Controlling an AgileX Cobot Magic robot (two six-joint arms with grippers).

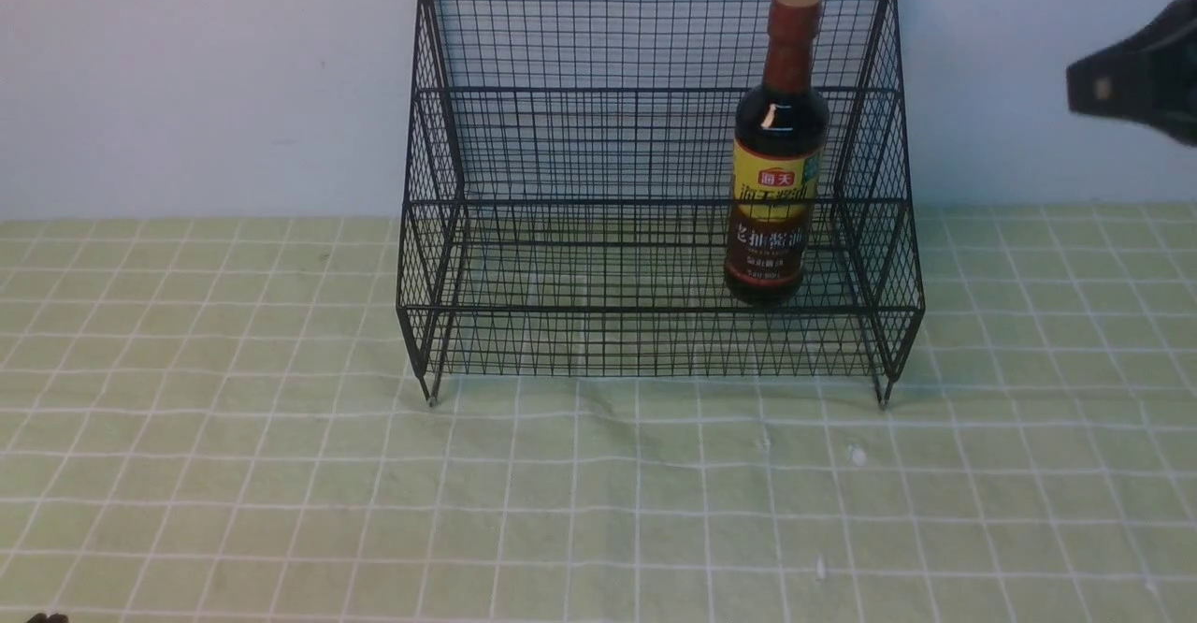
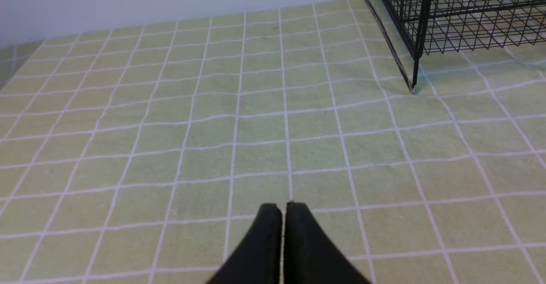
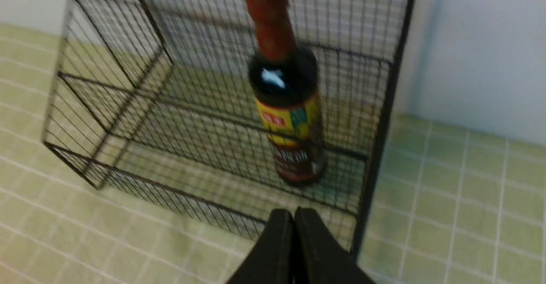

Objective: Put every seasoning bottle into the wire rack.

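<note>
Bottle is standing upright, cap pointing up, on the lower shelf of the rack, just ahead of the right gripper, whose jaws are pressing together on nothing; the left gripper is sitting clenched and empty too

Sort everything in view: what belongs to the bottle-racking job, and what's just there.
Job:
bottle, upright on the rack's lower shelf
rack
right gripper, shut, empty

Just there:
checked cloth
white specks on the cloth
left gripper, shut, over the cloth
wall
</note>
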